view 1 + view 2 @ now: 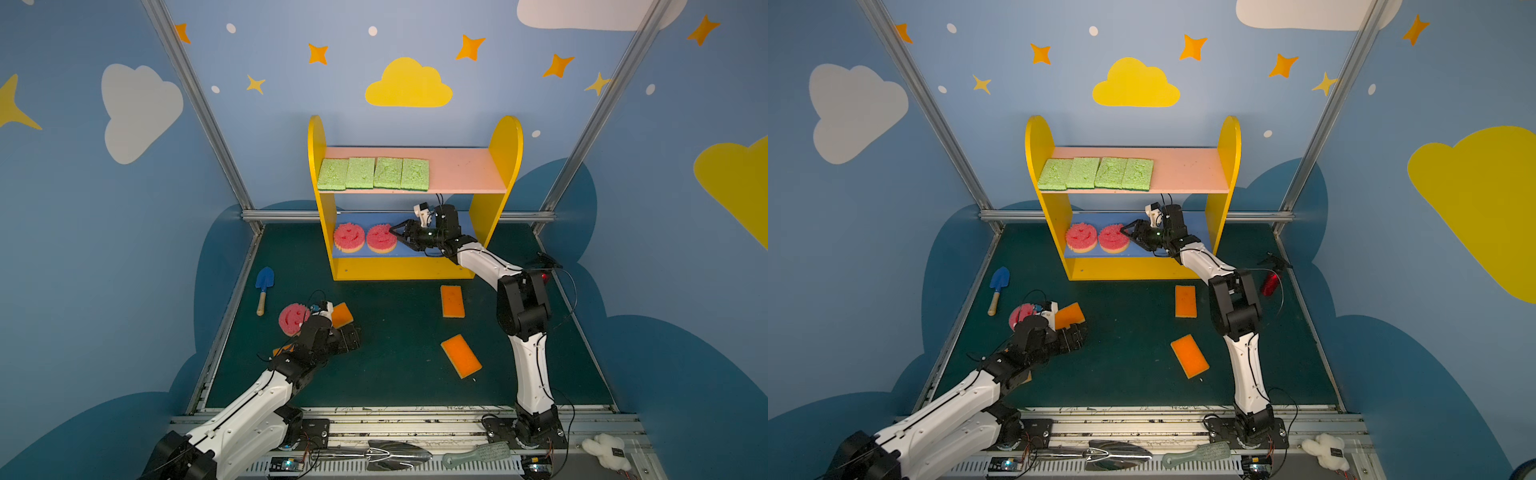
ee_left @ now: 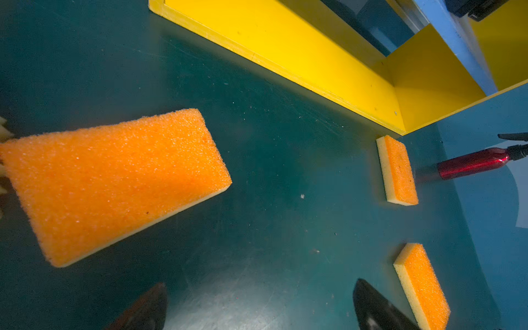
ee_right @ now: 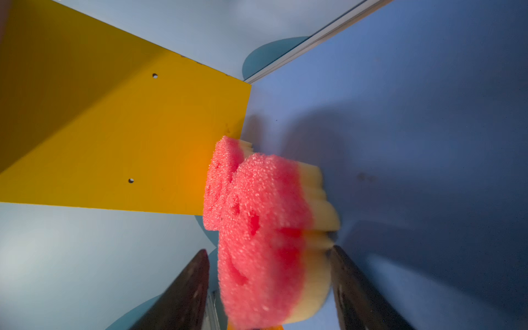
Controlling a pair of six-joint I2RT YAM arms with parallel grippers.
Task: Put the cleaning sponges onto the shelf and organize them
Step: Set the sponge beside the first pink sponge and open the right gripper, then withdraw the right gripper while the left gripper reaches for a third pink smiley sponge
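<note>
Nearest, the left gripper (image 2: 260, 285) hangs with jaws released over a smooth dark green mat (image 2: 285, 171) strewn with coarse orange rectangular sponges (image 2: 114, 183) and a round pink scalloped smiley sponge (image 1: 291, 318). Beyond, the right gripper (image 3: 268, 251) holds its jaws parted astride another porous pink smiley sponge (image 1: 381, 239) lying on the blue board (image 1: 361, 219) of the yellow shelf (image 1: 505, 166). Four pitted light green sponges (image 1: 374, 172) line its pink top, before cloud-painted blue walls (image 1: 270, 145).

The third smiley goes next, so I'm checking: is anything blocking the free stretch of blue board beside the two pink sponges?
Yes: the right gripper and its arm lie across that stretch of blue board, at the right-hand smiley.
</note>
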